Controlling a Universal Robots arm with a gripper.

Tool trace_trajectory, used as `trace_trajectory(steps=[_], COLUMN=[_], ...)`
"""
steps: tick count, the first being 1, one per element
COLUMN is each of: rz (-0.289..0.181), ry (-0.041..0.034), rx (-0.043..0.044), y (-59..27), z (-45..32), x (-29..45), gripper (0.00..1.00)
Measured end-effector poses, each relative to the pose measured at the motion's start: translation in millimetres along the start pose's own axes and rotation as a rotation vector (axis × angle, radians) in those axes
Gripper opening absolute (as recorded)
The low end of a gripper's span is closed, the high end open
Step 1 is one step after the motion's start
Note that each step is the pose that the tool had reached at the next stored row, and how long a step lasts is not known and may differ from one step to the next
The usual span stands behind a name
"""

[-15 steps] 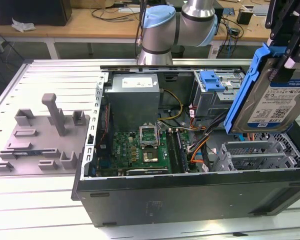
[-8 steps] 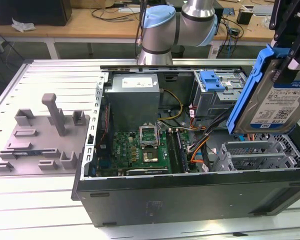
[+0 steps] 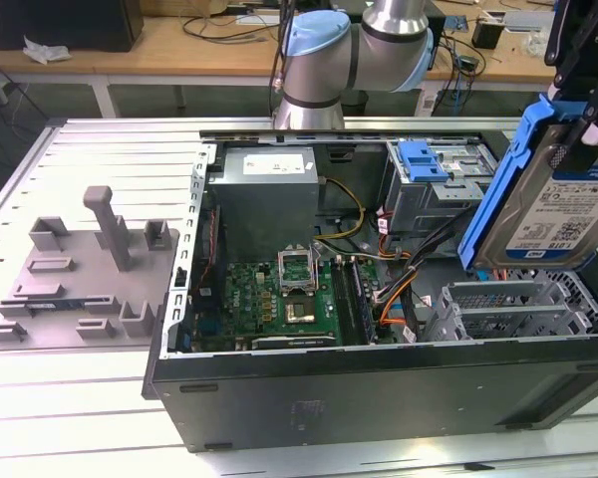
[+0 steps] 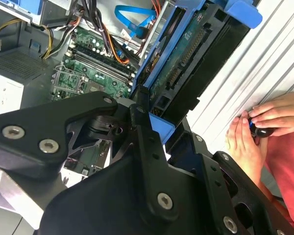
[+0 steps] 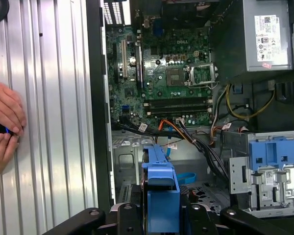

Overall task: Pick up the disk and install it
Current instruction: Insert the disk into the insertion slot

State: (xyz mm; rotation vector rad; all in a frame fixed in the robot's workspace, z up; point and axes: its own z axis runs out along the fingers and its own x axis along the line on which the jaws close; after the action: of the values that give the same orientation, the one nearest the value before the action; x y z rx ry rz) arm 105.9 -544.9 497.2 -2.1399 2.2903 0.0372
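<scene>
Exterior view: pinching flat silver-grey, blue-framed disk between black gripper fingers, holding it tilted above open black metal computer case.

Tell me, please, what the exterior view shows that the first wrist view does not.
Exterior view adds: the arm's joints, the grey fixture plate beside the case, and the disk's labelled face, held above the case. First wrist view adds: a person's hands at the table. Shared: the disk itself, the motherboard, power supply and blue latch.
</scene>
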Motion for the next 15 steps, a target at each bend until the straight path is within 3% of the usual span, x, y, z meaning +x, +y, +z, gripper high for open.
trace_trajectory(steps=[15], rz=[-0.025], ry=[0.0004], rx=[-0.0005], y=[-0.3], z=[3.4], x=[-0.4], gripper=[0.36])
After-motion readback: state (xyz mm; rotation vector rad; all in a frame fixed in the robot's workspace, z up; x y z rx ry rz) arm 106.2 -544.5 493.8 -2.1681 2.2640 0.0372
